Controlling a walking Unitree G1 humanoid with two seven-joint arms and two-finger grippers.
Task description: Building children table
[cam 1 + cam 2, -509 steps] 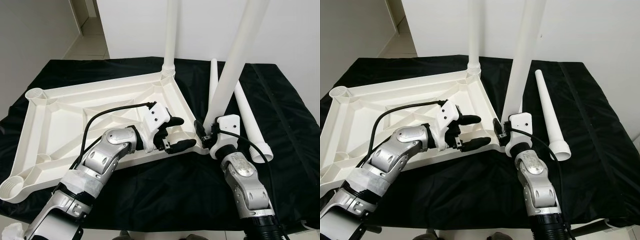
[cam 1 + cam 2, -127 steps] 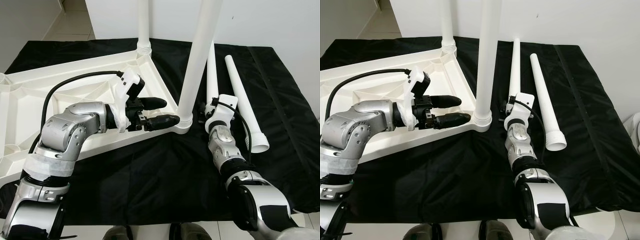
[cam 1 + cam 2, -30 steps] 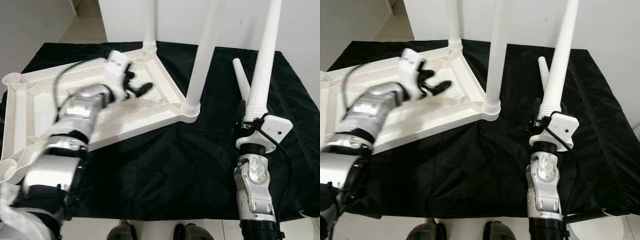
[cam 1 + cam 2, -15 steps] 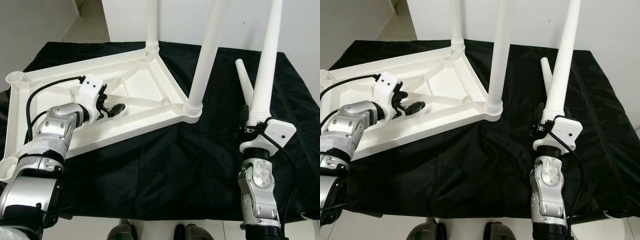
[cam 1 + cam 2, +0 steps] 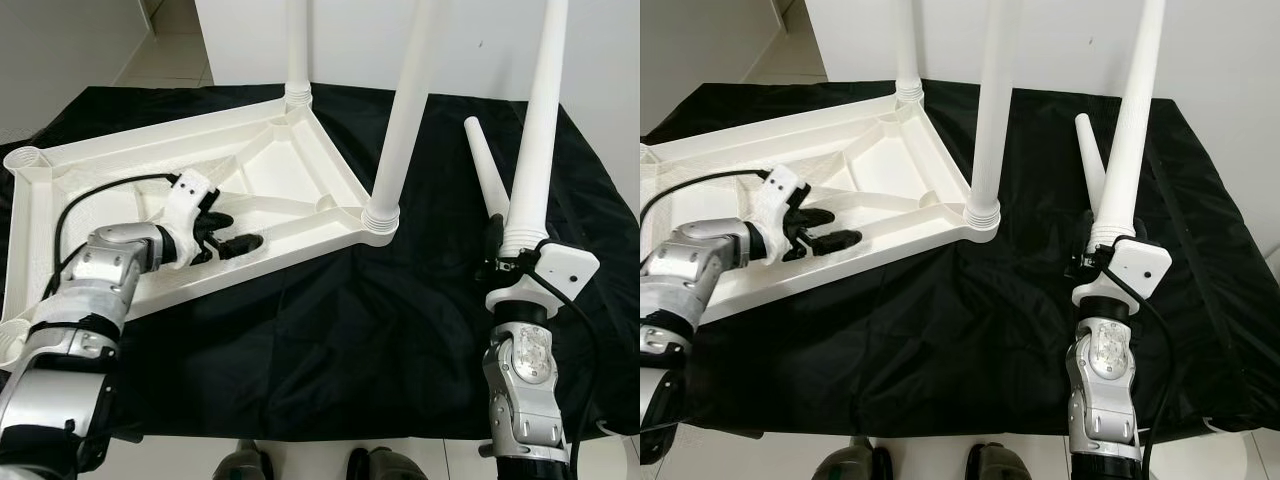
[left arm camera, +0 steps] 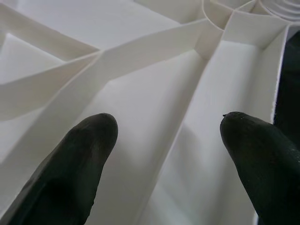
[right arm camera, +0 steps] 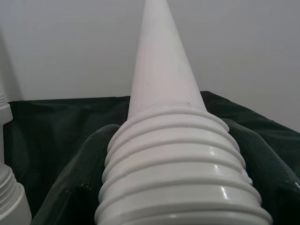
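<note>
**Third leg held slanting at the right**

The upturned tabletop (image 5: 250, 190) fills the left half of the frame with 2 legs (image 5: 400, 120) standing in it. The right pincer (image 5: 510, 262) grips a third leg (image 5: 532, 140); the left pincer (image 5: 228, 232) hovers wide open over the tabletop's ribs.

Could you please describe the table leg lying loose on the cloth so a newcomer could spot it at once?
On the black cloth, look right of the upturned white tabletop. The loose leg lies flat behind the right gripper; two others stand upright and the held one slants away.
</note>
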